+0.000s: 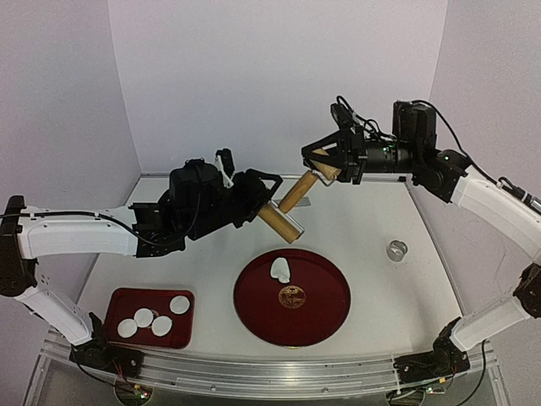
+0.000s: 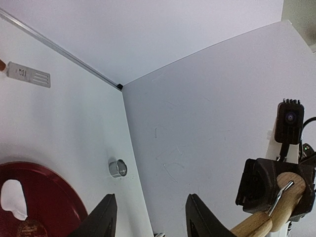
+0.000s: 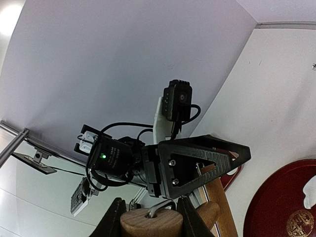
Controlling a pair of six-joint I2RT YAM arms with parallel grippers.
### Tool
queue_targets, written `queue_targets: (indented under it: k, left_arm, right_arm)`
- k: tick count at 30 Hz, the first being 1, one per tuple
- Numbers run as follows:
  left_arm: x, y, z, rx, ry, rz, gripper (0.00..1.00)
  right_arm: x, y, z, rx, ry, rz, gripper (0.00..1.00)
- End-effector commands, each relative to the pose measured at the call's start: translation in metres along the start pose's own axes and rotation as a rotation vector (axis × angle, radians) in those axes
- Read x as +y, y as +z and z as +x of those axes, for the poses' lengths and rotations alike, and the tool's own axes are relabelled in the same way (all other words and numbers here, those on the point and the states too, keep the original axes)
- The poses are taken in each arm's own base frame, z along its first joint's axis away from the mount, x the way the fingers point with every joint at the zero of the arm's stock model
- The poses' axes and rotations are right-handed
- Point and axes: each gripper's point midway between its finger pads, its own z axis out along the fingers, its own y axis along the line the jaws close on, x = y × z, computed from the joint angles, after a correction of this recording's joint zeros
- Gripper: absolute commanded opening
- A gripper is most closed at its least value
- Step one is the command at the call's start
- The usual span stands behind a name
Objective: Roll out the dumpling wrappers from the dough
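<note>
You had the right gripper [image 1: 324, 167] clamped on the far end of the pastry roller [image 1: 281, 222], held up off the table [image 1: 372, 288] in the upper middle of the overhead frame. In its own camera its fingers [image 3: 114, 222] sat at the bottom edge, narrowly apart, pressed on both sides of the rounded wooden handle end with its small metal hook. From there the handle ran down and to the left to the thick wooden barrel, which lay crosswise just left of centre.

Your left gripper [image 1: 272, 188] was right at the barrel's left end. Its fingers [image 2: 106, 217] stood partway apart at the bottom of the left wrist view, with only bare table and wall between the tips. The handle passed outside them at the lower right. Whether they touched or held the barrel lower down, I cannot tell, because that part was hidden in every view.

The dumpling wrappers [image 1: 161, 326], four round white discs, lay close together on the rectangular red tray [image 1: 122, 300] at the lower left of the overhead frame. The ragged dough piece [image 1: 280, 271] lay on the round red tray [image 1: 325, 313] below centre, toward its upper left. The metal ring [image 1: 396, 249] stood on the table at the right, apart from both trays.
</note>
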Motion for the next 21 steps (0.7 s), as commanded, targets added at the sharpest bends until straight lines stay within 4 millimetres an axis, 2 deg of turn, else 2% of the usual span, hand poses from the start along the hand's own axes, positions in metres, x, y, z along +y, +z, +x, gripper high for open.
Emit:
queue_targets:
  k: [1,3,5,10,18,21]
  left_arm:
    - [-0.03,0.003,-0.003,0.016,-0.018,0.092,0.25]
    - [-0.025,0.003,0.0,0.027,-0.031,0.078,0.1]
    - [-0.021,0.004,0.002,0.041,-0.04,0.061,0.01]
    - [-0.005,0.005,0.013,0.105,-0.071,-0.017,0.0]
    - [0.049,-0.002,0.031,0.234,-0.204,-0.215,0.0]
    - [0.063,-0.006,0.034,0.262,-0.235,-0.252,0.0]
  right_arm:
    - [0.029,-0.011,0.002,-0.017,-0.079,-0.08,0.0]
    - [0.026,-0.011,0.005,-0.015,-0.089,-0.074,0.0]
    - [0.024,-0.013,0.008,-0.014,-0.108,-0.061,0.0]
    - [0.017,-0.012,0.016,0.028,-0.139,-0.04,0.0]
    - [0.049,-0.015,0.026,0.144,-0.2,-0.167,0.0]
    - [0.06,-0.017,0.029,0.175,-0.204,-0.209,0.0]
